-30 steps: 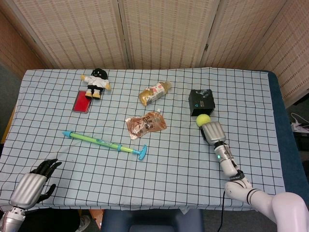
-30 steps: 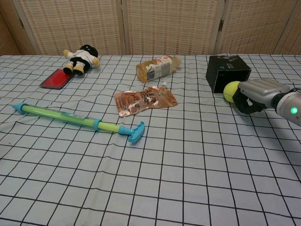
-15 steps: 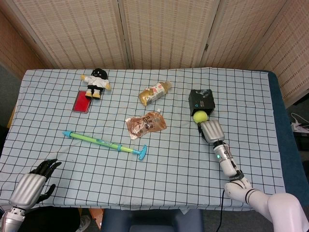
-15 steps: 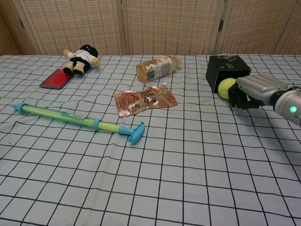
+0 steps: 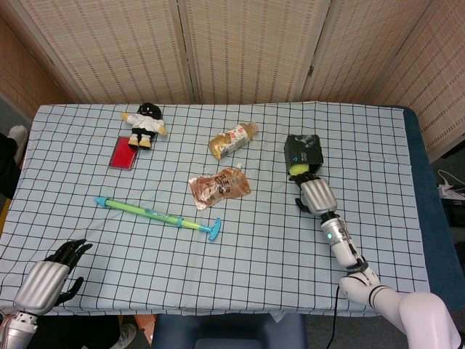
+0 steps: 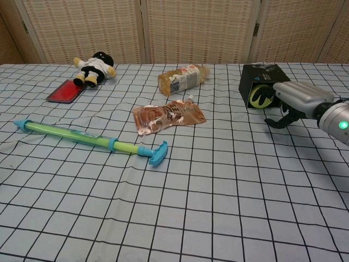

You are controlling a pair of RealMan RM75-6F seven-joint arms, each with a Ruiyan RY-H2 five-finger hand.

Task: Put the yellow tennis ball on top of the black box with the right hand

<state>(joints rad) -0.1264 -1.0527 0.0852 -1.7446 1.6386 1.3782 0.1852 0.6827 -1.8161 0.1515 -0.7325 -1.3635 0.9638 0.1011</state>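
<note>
The yellow tennis ball [image 6: 259, 96] sits partly inside the open front of the black box [image 6: 264, 81], not on top of it. My right hand [image 6: 297, 101] reaches in from the right and touches the ball, with dark fingers [image 6: 265, 93] curled across it and the thumb hanging lower. In the head view the ball [image 5: 296, 169] shows only partly between the box [image 5: 303, 149] and the right hand [image 5: 317, 195]. My left hand [image 5: 49, 281] hovers over the table's near left corner, fingers spread, holding nothing.
A plush doll [image 5: 145, 122] and a red case [image 5: 123, 153] lie at the far left. A tipped bottle [image 5: 233, 138] and a crumpled pouch [image 5: 219, 186] lie mid-table, left of the box. A green and blue pump [image 5: 156, 214] lies nearer.
My right hand has pushed the ball into the box's open front, and its fingers now lie against the ball. The left hand has not moved.
</note>
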